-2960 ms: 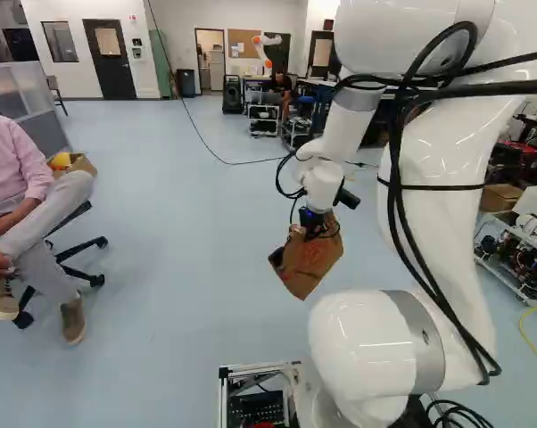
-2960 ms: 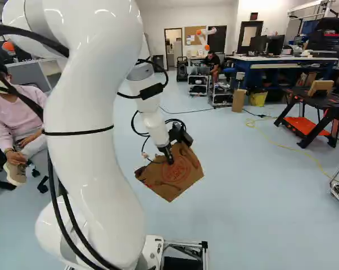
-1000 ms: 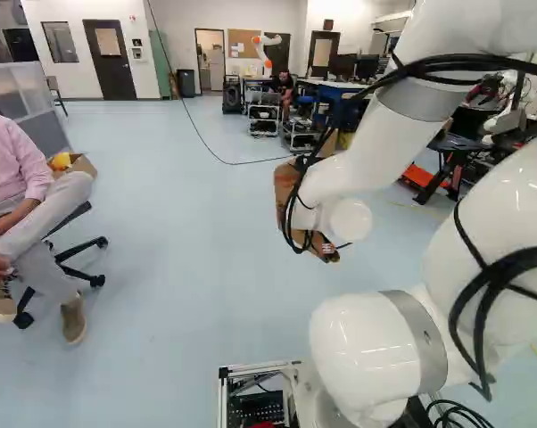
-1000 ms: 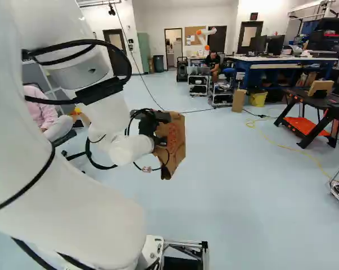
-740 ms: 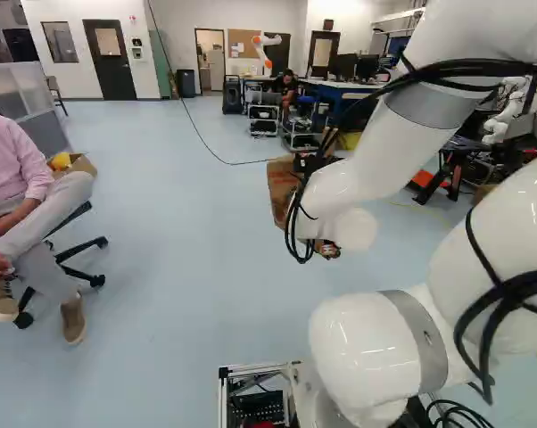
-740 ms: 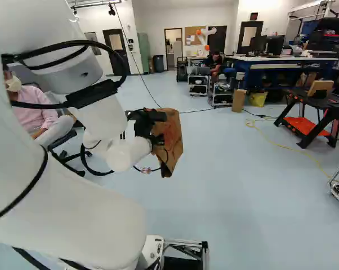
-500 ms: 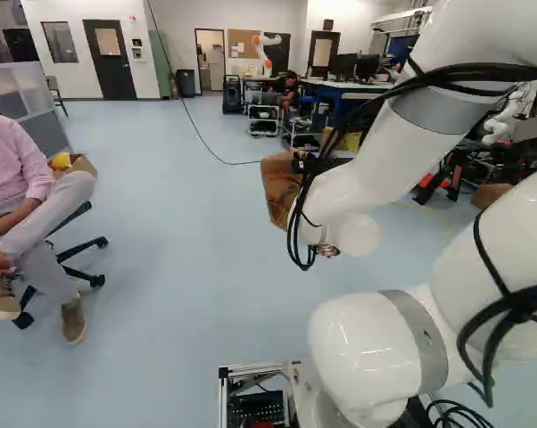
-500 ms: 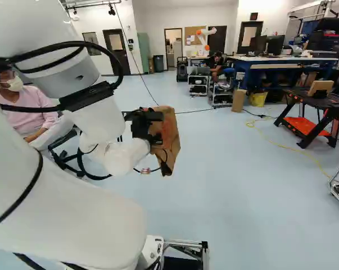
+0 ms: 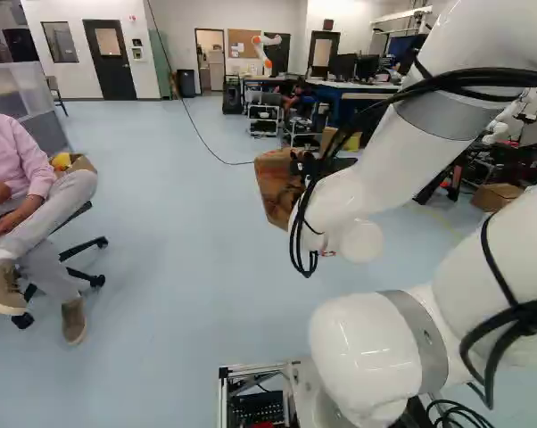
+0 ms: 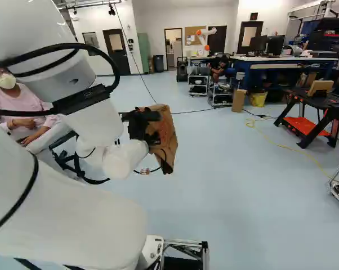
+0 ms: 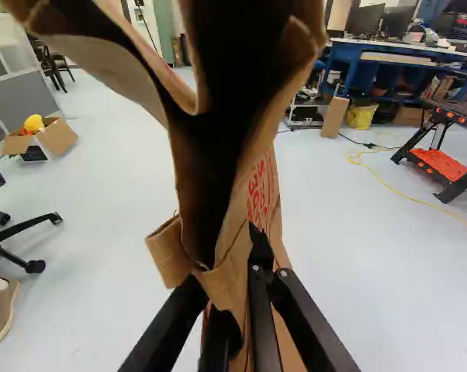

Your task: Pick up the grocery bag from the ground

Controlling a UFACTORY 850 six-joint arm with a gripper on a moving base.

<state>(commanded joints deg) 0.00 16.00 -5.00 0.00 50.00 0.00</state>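
The brown paper grocery bag (image 10: 167, 135) hangs in the air above the floor, in front of my arm, with red print on its side. At its near side in the right base view is my black gripper (image 10: 151, 133), partly hidden by the wrist. The bag also shows beside the wrist in the left base view, left of the black cables. In the wrist view my gripper (image 11: 235, 288) is shut on the paper, one finger on each side of the bag's edge. The bag (image 11: 261, 194) stretches ahead of the fingers, its mouth gaping and dark inside.
A seated person (image 9: 28, 196) is at the left, with an open cardboard box (image 11: 41, 142) behind. Farther off are a blue workbench (image 10: 282, 62), wheeled carts (image 10: 199, 85), a yellow bin (image 10: 258, 99), a black-and-orange stand (image 10: 310, 109) and another robot (image 9: 267, 46).
My arm has folded back and raised the bag, turning it to a different angle. Over the last second both drifted a little left in the right base view. The base has stayed put.
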